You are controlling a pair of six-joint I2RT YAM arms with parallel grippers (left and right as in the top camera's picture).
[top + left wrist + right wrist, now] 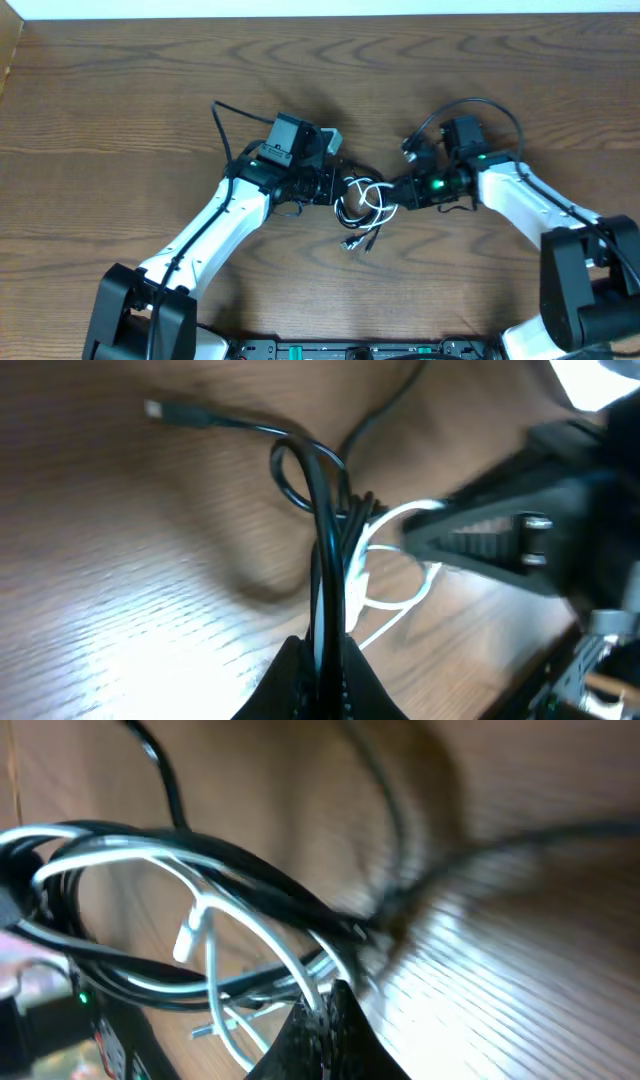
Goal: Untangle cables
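Two jaws pinched together: left gripper [320, 650] and right gripper [326, 1002] clamp the tangled cables [366, 189] between them, over a wooden table [150, 100].

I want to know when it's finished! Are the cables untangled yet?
Not yet. Done: nothing looks freed; the black cable and white cable are looped together in one knot. In hand: the left gripper pinches black strands, the right gripper is shut at the knot's other side. Left: pulling them apart.
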